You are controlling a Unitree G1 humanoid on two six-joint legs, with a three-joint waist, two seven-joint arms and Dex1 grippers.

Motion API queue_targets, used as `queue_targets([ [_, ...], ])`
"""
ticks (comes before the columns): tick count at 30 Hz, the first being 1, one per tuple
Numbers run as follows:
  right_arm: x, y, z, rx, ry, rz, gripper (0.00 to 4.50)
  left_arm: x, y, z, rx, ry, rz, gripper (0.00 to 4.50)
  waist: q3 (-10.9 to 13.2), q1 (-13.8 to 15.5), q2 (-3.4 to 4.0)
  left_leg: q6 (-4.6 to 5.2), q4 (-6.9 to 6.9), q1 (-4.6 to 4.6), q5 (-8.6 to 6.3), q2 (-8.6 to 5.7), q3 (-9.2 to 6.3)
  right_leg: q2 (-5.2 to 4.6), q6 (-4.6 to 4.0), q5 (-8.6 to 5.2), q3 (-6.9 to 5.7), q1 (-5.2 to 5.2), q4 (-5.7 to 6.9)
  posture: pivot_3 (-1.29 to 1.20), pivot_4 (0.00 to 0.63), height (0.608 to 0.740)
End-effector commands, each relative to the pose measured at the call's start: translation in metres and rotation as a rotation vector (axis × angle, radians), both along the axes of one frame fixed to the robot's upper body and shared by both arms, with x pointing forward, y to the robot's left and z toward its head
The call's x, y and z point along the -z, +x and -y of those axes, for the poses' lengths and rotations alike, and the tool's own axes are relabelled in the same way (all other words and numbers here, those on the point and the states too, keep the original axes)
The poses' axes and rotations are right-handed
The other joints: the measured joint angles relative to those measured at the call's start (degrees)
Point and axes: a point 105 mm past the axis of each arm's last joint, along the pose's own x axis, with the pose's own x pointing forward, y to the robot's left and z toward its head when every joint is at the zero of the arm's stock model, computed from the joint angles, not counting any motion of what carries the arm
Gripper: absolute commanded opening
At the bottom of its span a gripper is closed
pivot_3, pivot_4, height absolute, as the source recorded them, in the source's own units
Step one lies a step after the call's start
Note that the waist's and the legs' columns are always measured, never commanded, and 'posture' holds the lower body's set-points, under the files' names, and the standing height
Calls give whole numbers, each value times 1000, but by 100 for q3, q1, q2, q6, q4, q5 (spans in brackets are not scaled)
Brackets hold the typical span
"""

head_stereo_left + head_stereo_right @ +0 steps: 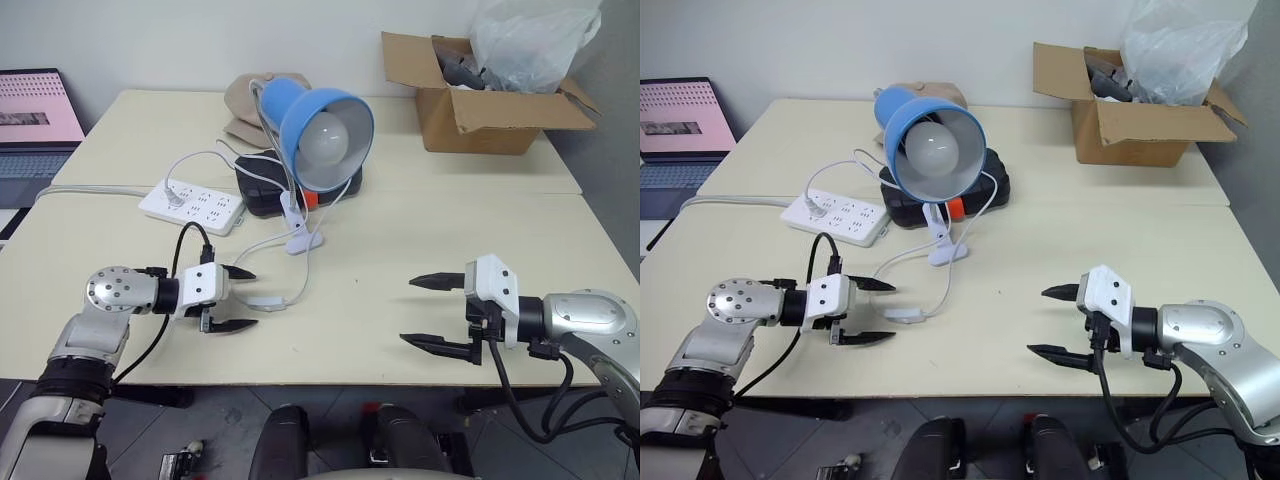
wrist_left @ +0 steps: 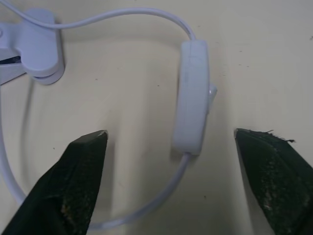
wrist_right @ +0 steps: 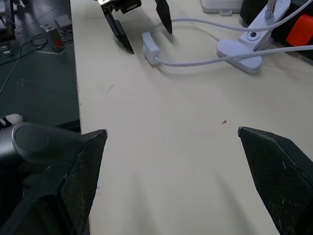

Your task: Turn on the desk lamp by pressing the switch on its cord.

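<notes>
Left pincer (image 1: 236, 298) open, the switch (image 1: 264, 299) just ahead.

Cream table (image 1: 430, 250) bears: clip-based desk lamp (image 1: 318, 130), its cord (image 1: 300, 275) with inline switch (image 1: 264, 299), power strip (image 1: 192, 205), black case (image 1: 262, 188) — cardboard box (image 1: 480, 100) at far corner.

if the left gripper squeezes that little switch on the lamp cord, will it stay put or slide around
The switch looks small, light and smooth, lying loose on the table, so it would probably skid if pushed from one side. The thin cord loops slackly and likely won't hold it. The left gripper has a finger either side, which should trap it.
</notes>
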Motion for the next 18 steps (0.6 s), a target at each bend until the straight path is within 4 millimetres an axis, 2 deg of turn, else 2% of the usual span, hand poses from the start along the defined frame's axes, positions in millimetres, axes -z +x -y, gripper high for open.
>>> queue_targets([
  [1,-10,-2,0,-4,-1,47,4500,1,2,3,5,15,-5,3127,-1,7,1,0,0,0,0,0,0,0,0,0,0,0,0,0,150,740],
  [7,-11,0,1,-1,-6,50,4500,-7,1,13,28,-6,-15,1918,-1,10,0,3,0,-2,2,-1,-1,0,1,0,0,0,0,0,150,740],
  [13,-14,2,2,4,-6,61,4500,-27,-5,35,81,-59,-49,666,0,-2,-1,3,-1,-9,2,0,0,1,-1,-2,-1,-3,-4,0,150,740],
  [15,-16,4,3,8,-3,70,4500,-36,-3,45,95,-84,-32,410,0,-7,-1,3,-1,-9,2,0,0,2,0,-3,-1,-3,-4,0,150,740],
  [18,-20,7,3,14,8,86,4500,-49,2,63,116,-107,-23,410,1,-2,-2,3,0,-9,2,-2,-1,3,0,-3,-2,-3,-4,0,150,740],
])
